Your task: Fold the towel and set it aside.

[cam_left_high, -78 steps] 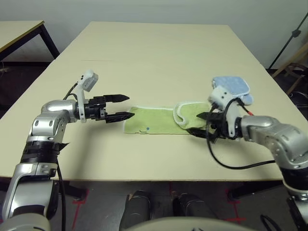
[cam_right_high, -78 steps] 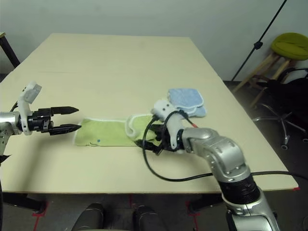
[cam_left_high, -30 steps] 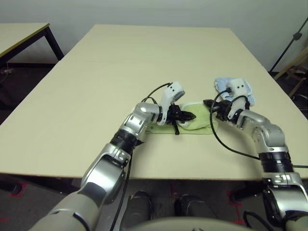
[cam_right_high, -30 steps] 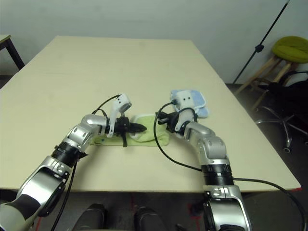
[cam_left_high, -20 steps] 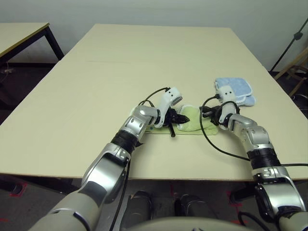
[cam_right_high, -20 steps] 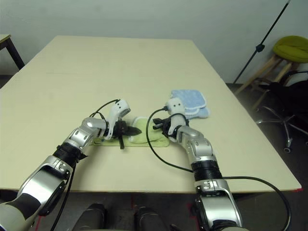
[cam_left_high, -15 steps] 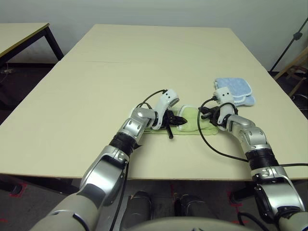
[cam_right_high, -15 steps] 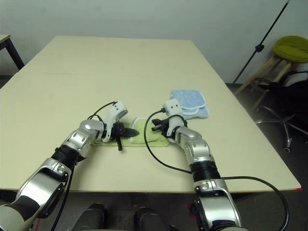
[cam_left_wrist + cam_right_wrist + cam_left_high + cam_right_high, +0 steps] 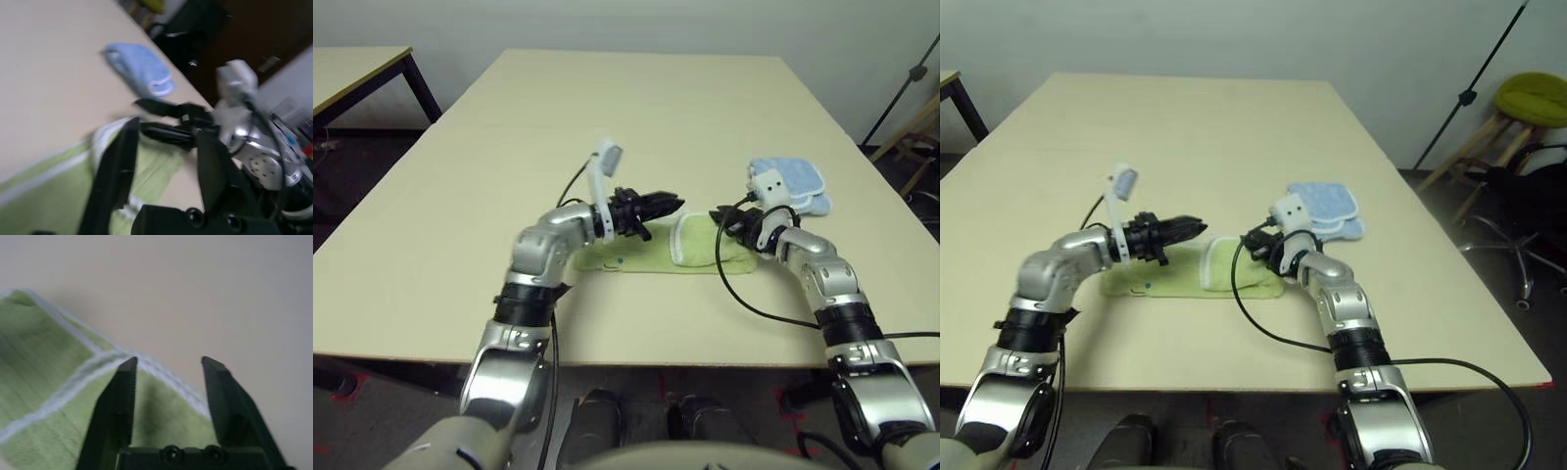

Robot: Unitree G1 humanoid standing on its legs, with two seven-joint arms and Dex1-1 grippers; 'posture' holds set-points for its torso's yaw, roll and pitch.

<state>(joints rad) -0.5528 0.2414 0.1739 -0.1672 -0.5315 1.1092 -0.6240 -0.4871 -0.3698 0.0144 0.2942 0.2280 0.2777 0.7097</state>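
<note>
Left gripper (image 9: 167, 128) is moving toward ten o'clock, jaws partly open and empty; right gripper (image 9: 169, 360), jaws partly open and empty, is lingering nearer the three-o'clock folded end of the towel (image 9: 651, 257), lying nine-to-three on the tabletop (image 9: 431, 294).

Robotics lab or similar test room, plain pale bench (image 9: 636, 117), red tape marks (image 9: 348, 386) on dark floor, wheeled chair (image 9: 1518, 240), yellow-green stool (image 9: 1534, 95)
</note>
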